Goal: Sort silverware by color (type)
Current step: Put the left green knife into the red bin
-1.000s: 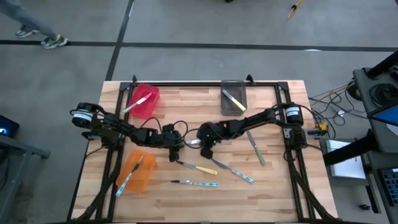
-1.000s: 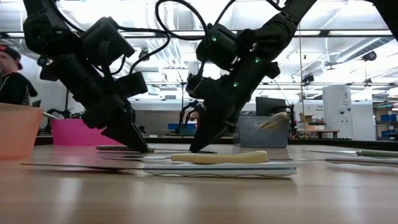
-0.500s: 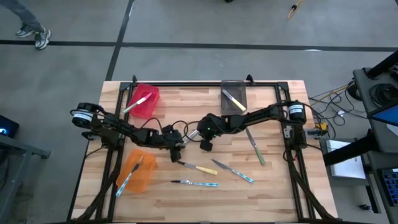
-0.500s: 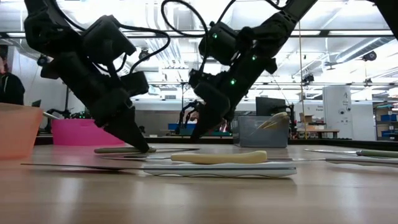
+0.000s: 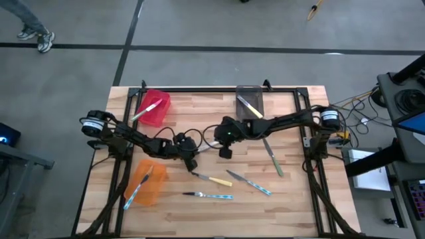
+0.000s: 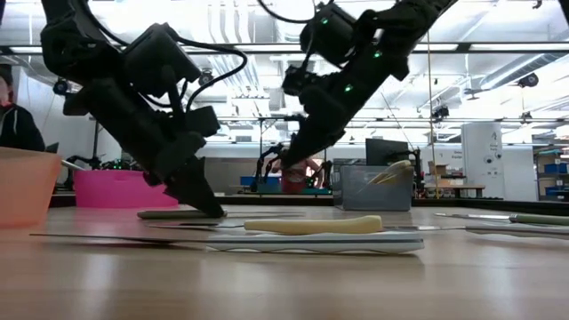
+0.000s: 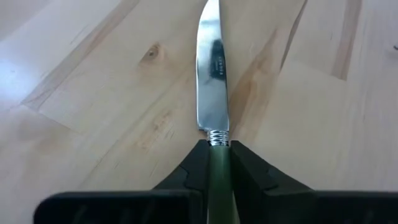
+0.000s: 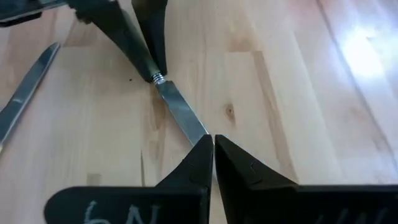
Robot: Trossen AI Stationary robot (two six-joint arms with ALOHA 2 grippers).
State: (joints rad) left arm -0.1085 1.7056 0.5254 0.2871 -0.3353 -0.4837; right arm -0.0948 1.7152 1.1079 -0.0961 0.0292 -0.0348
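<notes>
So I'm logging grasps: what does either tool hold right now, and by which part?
The left tool grips the green-handled knife by its handle, just behind the blade. The right tool holds nothing.

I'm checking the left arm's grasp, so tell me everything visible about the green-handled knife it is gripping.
The green-handled knife is a slim table knife with a shiny silver metal blade, a small ribbed collar and a dark green handle that looks like plastic. It lies flat on the wooden table near its middle. The left claw is shut on the handle just behind the collar, hiding most of the handle. The right claw hangs shut above the blade, not holding it.
</notes>
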